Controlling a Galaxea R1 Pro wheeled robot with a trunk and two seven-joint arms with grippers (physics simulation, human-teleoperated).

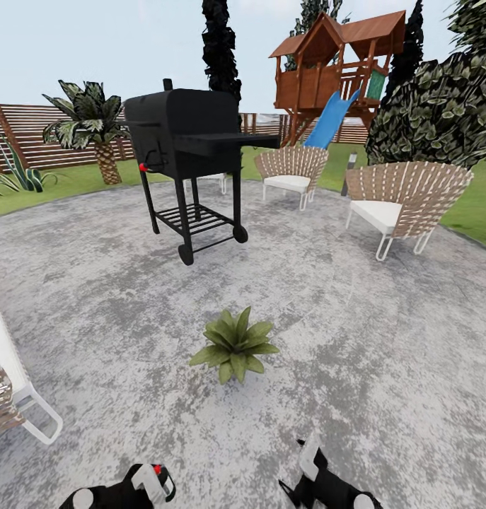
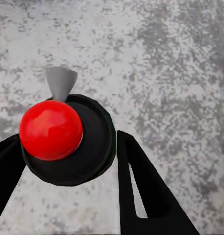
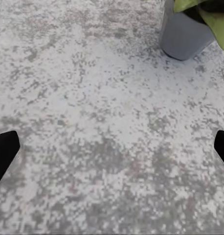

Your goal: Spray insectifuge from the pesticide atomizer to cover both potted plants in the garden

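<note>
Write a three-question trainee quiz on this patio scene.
1. True or false: the left gripper is shut on the atomizer.
2. What stands nearest ahead of the robot? A) grill B) potted plant C) chair
3. Fill in: the right gripper is ___.

Key: 1 true; 2 B; 3 open.

potted plant (image 1: 234,348): pot hidden under its leaves in head view | grey pot (image 3: 183,35): cut by right wrist frame edge | lounger (image 1: 9,396): cut at head view's left edge | left gripper (image 1: 147,486): cut by bottom edge
</note>
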